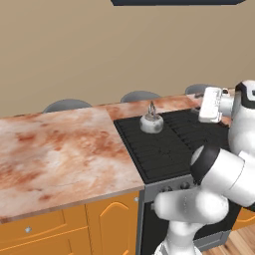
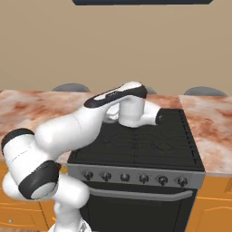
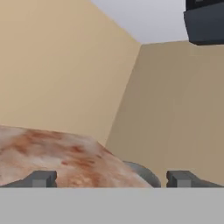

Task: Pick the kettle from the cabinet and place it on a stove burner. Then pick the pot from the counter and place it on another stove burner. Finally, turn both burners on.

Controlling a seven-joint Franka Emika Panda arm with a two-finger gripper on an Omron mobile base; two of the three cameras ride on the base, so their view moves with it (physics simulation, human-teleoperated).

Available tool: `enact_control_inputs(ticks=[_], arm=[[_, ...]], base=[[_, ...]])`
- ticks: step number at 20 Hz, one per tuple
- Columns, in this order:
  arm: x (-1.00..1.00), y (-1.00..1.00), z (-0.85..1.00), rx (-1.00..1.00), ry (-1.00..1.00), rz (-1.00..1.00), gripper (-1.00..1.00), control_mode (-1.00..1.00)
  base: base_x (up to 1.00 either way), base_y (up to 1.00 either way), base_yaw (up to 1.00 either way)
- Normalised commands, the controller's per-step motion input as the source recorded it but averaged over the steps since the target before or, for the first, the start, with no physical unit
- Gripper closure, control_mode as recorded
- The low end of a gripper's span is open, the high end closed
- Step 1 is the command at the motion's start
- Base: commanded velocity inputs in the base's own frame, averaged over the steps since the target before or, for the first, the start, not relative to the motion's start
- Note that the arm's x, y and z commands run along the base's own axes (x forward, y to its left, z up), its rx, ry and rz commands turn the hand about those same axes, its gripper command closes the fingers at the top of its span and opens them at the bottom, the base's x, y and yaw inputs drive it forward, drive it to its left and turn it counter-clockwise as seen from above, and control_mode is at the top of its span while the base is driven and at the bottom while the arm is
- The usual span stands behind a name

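The small silver kettle [image 1: 151,122] stands upright on the back left burner of the black stove [image 1: 164,147], loop handle up. My white hand [image 1: 211,104] hovers to its right, above the stove's back right, well clear of the kettle. In the hand view the gripper [image 3: 113,179] is open, its two dark fingertips [image 3: 41,179] far apart with nothing between them, looking low over the marbled counter [image 3: 52,155]. The pot and the cabinet are out of view. My arm crosses over the stove [image 2: 149,142] from the left.
Marbled counter [image 1: 60,154] runs left of the stove, with more counter [image 2: 210,122] to its right. A steel knob strip [image 2: 136,177] lines the stove front. Grey chair backs [image 1: 67,105] stand behind the counter. A dark hood [image 2: 136,2] hangs overhead.
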Motion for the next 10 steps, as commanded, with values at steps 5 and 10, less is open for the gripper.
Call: enact_control_inputs(ticks=[5,10], arm=[[-0.56,0.2,0.29,-0.06,0.0,-0.42,-1.0,-1.0],[-0.48,0.2,0.37,-0.07,0.0,-0.43,-1.0,-1.0]], base=[[0.0,0.0,0.0],[0.0,0.0,0.0]])
